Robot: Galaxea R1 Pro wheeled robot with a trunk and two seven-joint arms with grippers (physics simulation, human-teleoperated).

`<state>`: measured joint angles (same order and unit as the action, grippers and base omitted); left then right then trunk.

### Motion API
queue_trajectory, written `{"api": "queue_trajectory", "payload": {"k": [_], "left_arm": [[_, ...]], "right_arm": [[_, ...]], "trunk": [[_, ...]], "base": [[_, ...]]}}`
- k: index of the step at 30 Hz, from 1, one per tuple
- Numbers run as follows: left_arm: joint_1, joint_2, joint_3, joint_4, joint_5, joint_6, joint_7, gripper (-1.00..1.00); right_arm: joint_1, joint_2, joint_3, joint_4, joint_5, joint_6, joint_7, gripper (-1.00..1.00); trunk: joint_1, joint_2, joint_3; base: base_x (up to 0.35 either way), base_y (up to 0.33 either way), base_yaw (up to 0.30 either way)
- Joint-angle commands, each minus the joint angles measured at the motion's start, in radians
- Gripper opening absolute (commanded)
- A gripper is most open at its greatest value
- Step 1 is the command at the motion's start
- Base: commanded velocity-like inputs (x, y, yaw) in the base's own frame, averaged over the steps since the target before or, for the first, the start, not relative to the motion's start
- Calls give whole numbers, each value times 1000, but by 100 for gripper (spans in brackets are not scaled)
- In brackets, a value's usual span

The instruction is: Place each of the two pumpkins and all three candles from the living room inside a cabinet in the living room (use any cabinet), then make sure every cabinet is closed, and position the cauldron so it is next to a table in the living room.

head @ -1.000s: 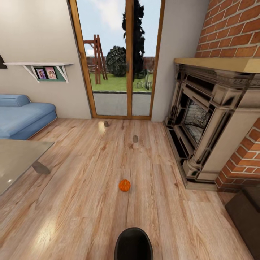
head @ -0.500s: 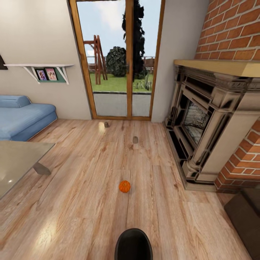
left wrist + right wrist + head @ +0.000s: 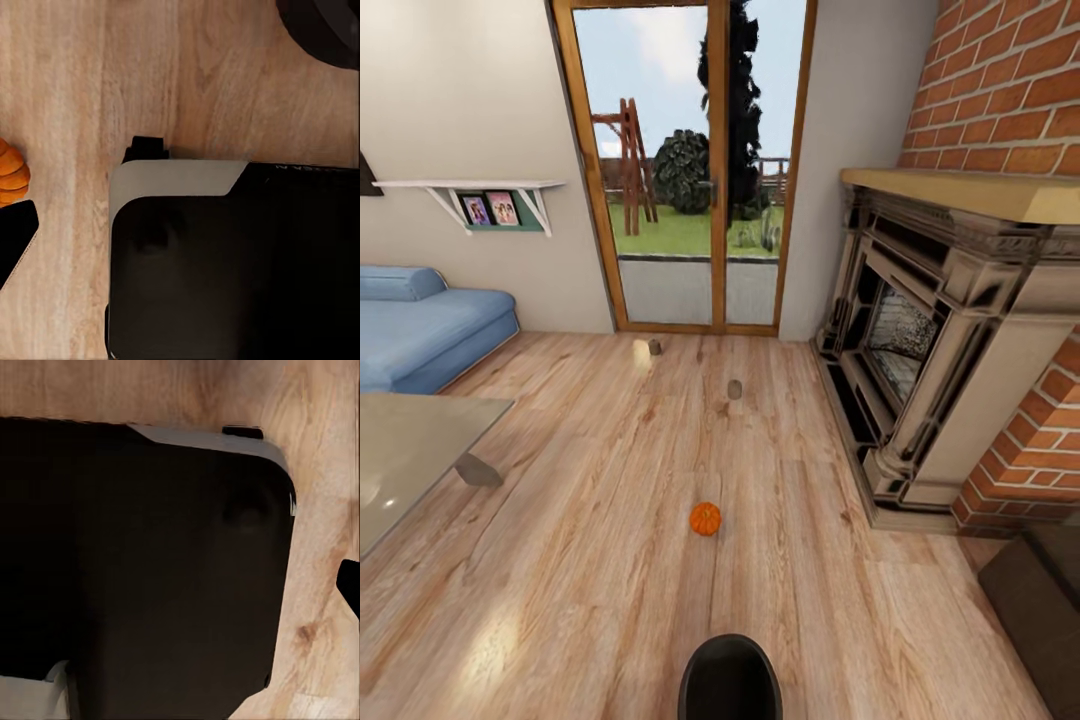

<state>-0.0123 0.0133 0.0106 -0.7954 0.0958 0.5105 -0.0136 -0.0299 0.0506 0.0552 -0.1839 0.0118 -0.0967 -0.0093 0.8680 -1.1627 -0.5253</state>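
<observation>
Pumpkin [image 3: 705, 518] on wood floor [image 3: 590, 560], two candles [image 3: 734, 389] beyond.

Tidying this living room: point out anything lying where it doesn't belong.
A pumpkin sits on the bare wood floor mid-room. Two candles stand on the floor farther on, toward the glass door. Nothing looks spilled or damaged.

At the bottom centre of the head view sits the dark cauldron; both wrist views look down onto the robot's black base [image 3: 232, 262].
</observation>
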Motion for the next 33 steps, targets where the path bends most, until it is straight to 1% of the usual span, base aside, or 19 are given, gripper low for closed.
{"api": "queue_trajectory", "payload": {"k": [1,3,5,6,7,8,9,11,13,14,16,18,21,22,27,31,33], "left_arm": [[0,-2,1,-45,9,55,0,100],[-1,-8,-2,-125,8,134,-1,100],[-4,-17,-2,-206,9,175,0,100],[-7,-23,-3,-233,11,186,0,100],[-17,-30,-3,-247,12,193,1,100],[-26,-33,-3,-249,13,196,1,100],[-52,-38,-3,-238,13,199,1,100],[-123,-44,-3,-159,14,201,-1,100],[-208,-46,-2,-46,27,198,-1,100],[-241,-46,-2,2,43,196,-1,100],[-277,-46,-2,65,84,185,-2,100],[-289,-46,-3,88,106,164,2,100],[-298,-47,-7,105,124,132,9,100],[-299,-48,-7,108,125,127,10,100],[-300,-49,-9,120,129,103,5,100],[-301,-47,-11,180,129,29,1,100],[-301,-47,-11,200,128,11,-1,100]], "right_arm": [[-1,0,5,-80,1,74,-1,100],[-2,0,5,-262,0,264,-2,100],[-2,0,5,-459,-1,452,-3,100],[-2,1,5,-547,-2,529,-4,100],[-3,1,5,-622,-8,589,-4,100],[-4,3,5,-655,-13,613,-4,100],[-4,6,5,-710,-28,648,-4,100],[-11,18,6,-771,-66,685,-5,100],[-29,28,5,-792,-97,700,-5,100],[-35,31,5,-793,-106,700,-5,100],[-41,34,4,-783,-115,693,-5,100],[-43,35,4,-770,-119,679,-5,100],[-45,36,5,-736,-121,619,-5,100],[-45,36,5,-725,-122,599,-5,100],[-45,36,5,-694,-122,550,-5,100],[-45,35,5,-687,-121,523,-6,100],[-45,35,5,-687,-122,520,-6,100]], "trunk": [[-4,7,2],[-12,21,8],[-19,35,15],[-23,42,18],[-27,49,21],[-31,56,24],[-35,63,27],[-42,77,33],[-50,91,40],[-54,98,43],[-61,112,49],[-69,126,55],[-81,147,65],[-84,154,68],[-104,189,84],[-119,217,96],[-127,231,102]], "base": [[0,0,0],[0,0,0],[0,0,0],[0,0,0],[0,0,0],[0,0,0],[0,0,0],[0,0,0],[0,0,0],[0,0,0],[0,0,0],[0,0,0],[0,0,0],[0,0,0],[0,0,0],[0,0,0],[0,0,0]]}}
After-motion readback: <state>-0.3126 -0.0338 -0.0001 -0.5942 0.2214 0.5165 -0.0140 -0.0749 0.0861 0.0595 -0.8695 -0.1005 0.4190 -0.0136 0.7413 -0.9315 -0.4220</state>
